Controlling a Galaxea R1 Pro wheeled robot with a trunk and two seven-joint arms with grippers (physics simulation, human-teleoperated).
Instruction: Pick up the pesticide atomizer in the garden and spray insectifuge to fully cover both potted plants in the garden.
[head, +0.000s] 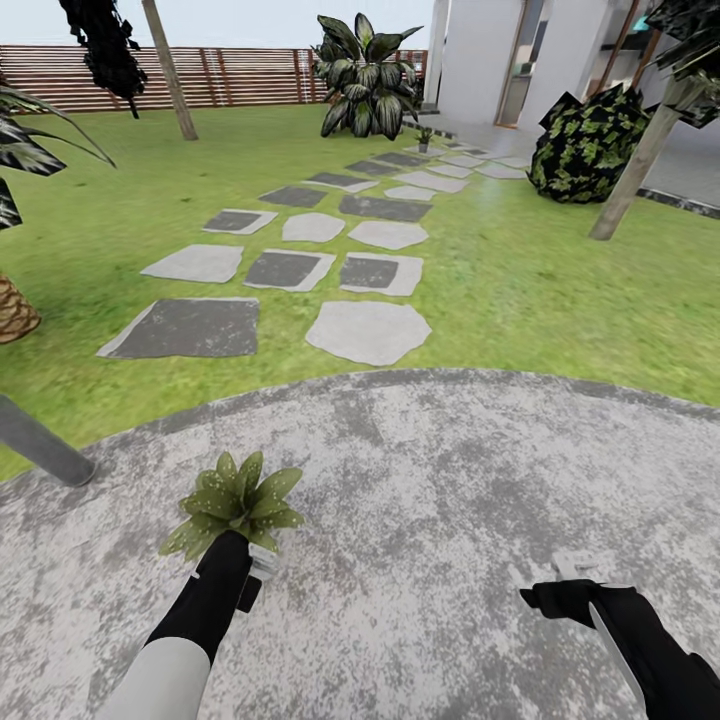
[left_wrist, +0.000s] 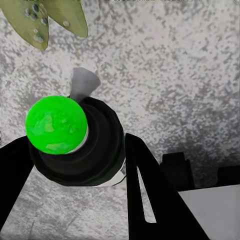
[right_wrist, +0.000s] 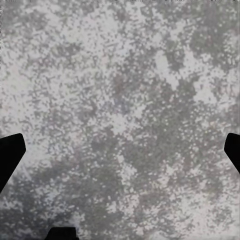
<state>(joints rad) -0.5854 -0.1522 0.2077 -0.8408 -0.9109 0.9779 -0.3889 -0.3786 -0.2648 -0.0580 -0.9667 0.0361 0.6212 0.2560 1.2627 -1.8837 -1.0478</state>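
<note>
Round patio of mottled grey concrete (head: 450, 480), flat and speckled, edged by bright green lawn (head: 560, 290); flat grey stepping stones (head: 368, 330) run off toward a white house.

Left gripper (head: 250, 572), black, at the near side of the patio, clenched on the pesticide atomizer (left_wrist: 80, 145). Left wrist view looks straight down the bottle's long axis: dark round body wedged between the two black fingers (left_wrist: 145, 190), a glossy bright-green round cap toward the camera, a pale grey spray nozzle poking out beyond it toward the concrete. In the head view the arm hides most of the bottle; a pale bit shows just beside the wrist.

Key relation: small potted plant (head: 238, 505), a low rosette of pointed green leaves with pale speckles, sits directly ahead of the left gripper, touching or just beside it in the head view. Two of its leaves show beyond the nozzle in the wrist view, off to one side of the bottle's axis, so the nozzle seems aimed at concrete beside the plant rather than at its centre. Judgement: a small re-aim toward the rosette is needed.

Right gripper (head: 560, 585) hangs over bare concrete, well apart from the plant, fingers spread and holding nothing.

Second rosette: not identified with certainty; a tiny plant stands far up the path.
</note>
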